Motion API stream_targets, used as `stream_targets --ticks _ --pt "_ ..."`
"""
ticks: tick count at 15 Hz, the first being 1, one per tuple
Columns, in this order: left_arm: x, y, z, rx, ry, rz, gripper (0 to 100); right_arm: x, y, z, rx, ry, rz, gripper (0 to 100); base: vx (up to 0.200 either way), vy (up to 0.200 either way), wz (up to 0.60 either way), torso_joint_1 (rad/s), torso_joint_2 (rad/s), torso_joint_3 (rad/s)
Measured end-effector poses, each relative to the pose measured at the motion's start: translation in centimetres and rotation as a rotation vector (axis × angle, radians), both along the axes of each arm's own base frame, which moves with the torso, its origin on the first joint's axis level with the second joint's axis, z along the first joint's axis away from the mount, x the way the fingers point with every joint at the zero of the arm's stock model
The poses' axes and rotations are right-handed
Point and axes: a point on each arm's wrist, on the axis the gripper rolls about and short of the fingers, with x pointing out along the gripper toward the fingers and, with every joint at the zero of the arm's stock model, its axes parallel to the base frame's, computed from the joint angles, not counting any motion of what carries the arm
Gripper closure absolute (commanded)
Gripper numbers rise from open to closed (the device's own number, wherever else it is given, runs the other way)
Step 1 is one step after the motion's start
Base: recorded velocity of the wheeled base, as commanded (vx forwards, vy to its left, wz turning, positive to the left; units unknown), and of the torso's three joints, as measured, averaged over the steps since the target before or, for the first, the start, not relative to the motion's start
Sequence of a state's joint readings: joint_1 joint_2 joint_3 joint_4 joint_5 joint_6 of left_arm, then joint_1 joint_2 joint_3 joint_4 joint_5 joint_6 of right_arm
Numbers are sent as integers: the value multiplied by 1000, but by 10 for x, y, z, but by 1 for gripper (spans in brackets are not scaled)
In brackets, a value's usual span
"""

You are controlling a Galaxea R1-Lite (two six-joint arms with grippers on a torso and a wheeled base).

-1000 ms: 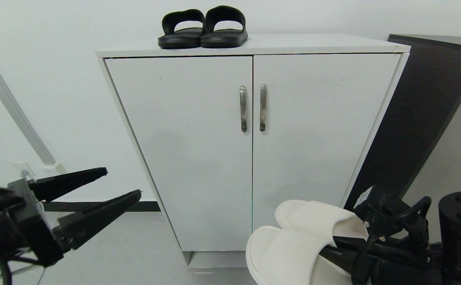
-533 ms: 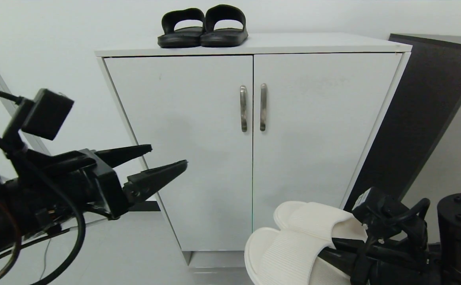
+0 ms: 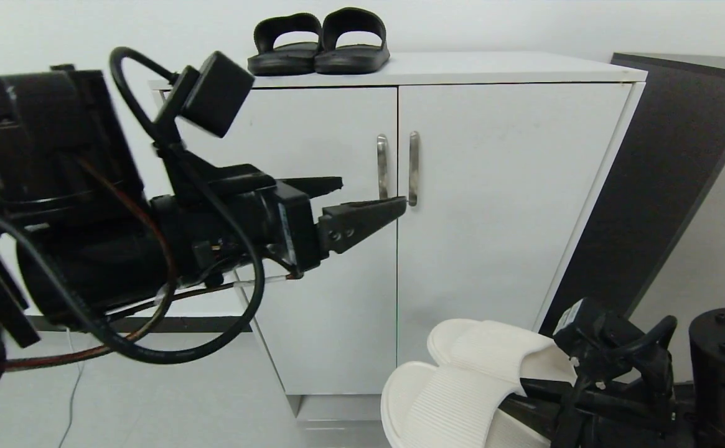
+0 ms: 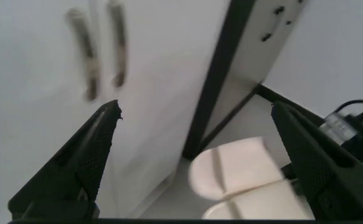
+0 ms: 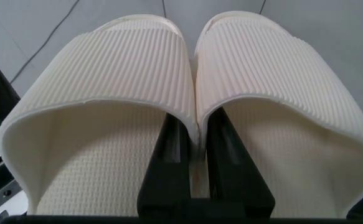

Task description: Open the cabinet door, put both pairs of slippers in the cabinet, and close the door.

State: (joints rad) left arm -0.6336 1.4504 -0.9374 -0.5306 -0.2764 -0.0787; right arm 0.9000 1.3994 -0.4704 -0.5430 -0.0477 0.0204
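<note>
Left gripper (image 3: 371, 191) reaches out level, jaws spread wide, tips just short of the two door handles (image 3: 383, 169) on the closed cabinet (image 3: 493, 218). One black pair (image 3: 318, 43) sits above, on its top. Right gripper (image 5: 197, 127), held low, clamps one white pair (image 3: 462, 379) by the inner strap walls. The label (image 3: 570, 313) behind is too small to read.

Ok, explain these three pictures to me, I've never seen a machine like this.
It is a two-armed robot. The wide picture comes from a camera on its head; the other two come from cameras on its wrists. It faces a white cabinet with both doors shut. Black slippers sit on top. The left claw is open, held up in front of the door handles. The right claw is low down, pinching a pair of white slippers together.
</note>
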Motion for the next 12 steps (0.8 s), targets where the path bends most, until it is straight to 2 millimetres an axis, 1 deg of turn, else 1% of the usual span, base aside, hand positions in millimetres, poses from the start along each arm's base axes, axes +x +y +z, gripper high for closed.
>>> stream_targets --ticks 4,6,8,12 --pt "25 -34 21 -28 65 -97 0 2 3 -4 18 51 13 100 0 0 0 0 0 0" --pt "33 -45 33 -82 112 -222 0 3 4 -6 13 59 17 100 0 0 0 0 0 0" --pt "41 -53 36 -97 162 -320 0 3 5 -8 8 64 18 100 0 0 0 0 0 0" --pt "59 -58 31 -98 178 -302 0 4 6 -9 5 65 18 100 0 0 0 0 0 0"
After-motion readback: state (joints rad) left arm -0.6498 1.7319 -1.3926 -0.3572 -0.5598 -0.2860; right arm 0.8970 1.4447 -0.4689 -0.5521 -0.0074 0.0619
